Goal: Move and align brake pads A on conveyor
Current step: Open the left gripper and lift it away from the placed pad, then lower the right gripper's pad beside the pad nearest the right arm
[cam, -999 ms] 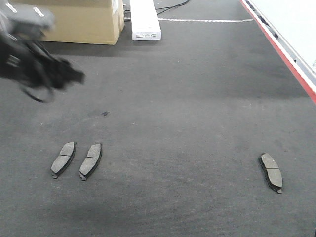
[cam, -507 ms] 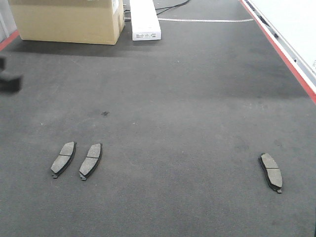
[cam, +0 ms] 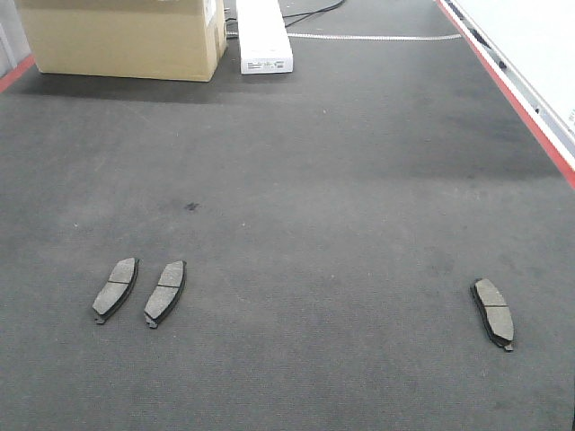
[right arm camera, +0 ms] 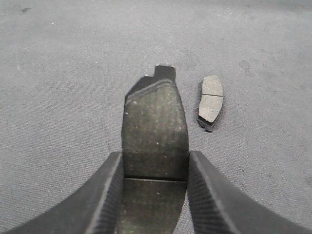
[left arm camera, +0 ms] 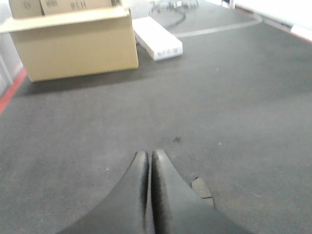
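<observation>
While we are looking down from the front view, we are seeing three brake pads lying flat on the conveyor point(cam: 341, 180), whose dark felt-like belt is filling nearly the whole picture. Two of them, the left pad point(cam: 116, 289) and the second pad point(cam: 165, 293), are lying side by side near the left, close but not touching, both slanting the same way. The third pad point(cam: 494, 312) is lying well apart from them, toward the right, below the red rail point(cam: 526, 112) that is running along that edge. At the far end, a cardboard box point(cam: 126, 38) and a white box point(cam: 262, 36) are sitting just beside each other. Neither arm is showing in this view.

From the left wrist, we are seeing the left end effector point(left arm camera: 148, 158) with its two dark fingers pressed together and nothing between them, hovering over the belt; a corner of a pad point(left arm camera: 201, 187) is peeking out just to the right of it.

From the right wrist, we are seeing the right end effector point(right arm camera: 155, 161) clamped on a fourth pad point(right arm camera: 154, 126), its fingers gripping both long edges while the tabbed end is pointing away from the camera. Another pad point(right arm camera: 210, 101) is lying on the belt just right of the held one, roughly parallel to it.
</observation>
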{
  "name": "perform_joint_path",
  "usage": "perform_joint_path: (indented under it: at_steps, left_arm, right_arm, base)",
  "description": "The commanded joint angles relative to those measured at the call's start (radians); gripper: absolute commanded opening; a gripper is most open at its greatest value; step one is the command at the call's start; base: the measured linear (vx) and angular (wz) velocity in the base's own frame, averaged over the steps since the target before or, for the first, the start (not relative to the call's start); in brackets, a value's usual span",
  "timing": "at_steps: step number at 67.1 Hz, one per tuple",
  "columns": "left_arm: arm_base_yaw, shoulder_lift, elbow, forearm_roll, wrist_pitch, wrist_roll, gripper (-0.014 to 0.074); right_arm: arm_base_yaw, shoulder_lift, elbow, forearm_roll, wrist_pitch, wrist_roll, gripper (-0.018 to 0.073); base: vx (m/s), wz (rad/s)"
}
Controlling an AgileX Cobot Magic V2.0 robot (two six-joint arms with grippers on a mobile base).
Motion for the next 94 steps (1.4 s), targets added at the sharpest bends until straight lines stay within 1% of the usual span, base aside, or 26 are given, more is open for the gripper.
perform_joint_path:
  at_steps: [1, 13, 59, 65, 73, 94]
  left_arm:
    - [-0.001, -0.038, -0.007, 0.012, -0.041, -0.001, -0.0007]
    - [-0.001, -0.065, 0.0, 0.012, -0.032, -0.001, -0.0006]
    - [-0.001, -0.065, 0.0, 0.011, -0.035, -0.002, -0.0006]
    - [-0.001, -0.065, 0.0, 0.011, -0.036, -0.002, -0.0006]
    - [-0.001, -0.065, 0.0, 0.011, -0.036, -0.002, -0.0006]
    - [-0.001, -0.065, 0.0, 0.011, -0.036, -0.002, -0.0006]
  right_arm:
    - [-0.001, 0.009, -0.029, 0.004, -0.088, -0.01, -0.0004]
    - [-0.001, 0.009, -0.029, 0.004, -0.088, -0.01, -0.0004]
    - [-0.001, 0.009, -0.029, 0.004, -0.091, -0.007, -0.0004]
    - [-0.001, 0.009, -0.029, 0.027, -0.092, -0.002, -0.0004]
    - [-0.001, 0.009, -0.029, 0.029, -0.093, 0.0, -0.0004]
    - [-0.001, 0.016, -0.031, 0.03, -0.181, 0.012, -0.0004]
  base:
    - [0.0, 0.0]
    - [0.0, 0.0]
    - [0.0, 0.0]
    - [0.0, 0.0]
    - [0.0, 0.0]
    - [0.0, 0.0]
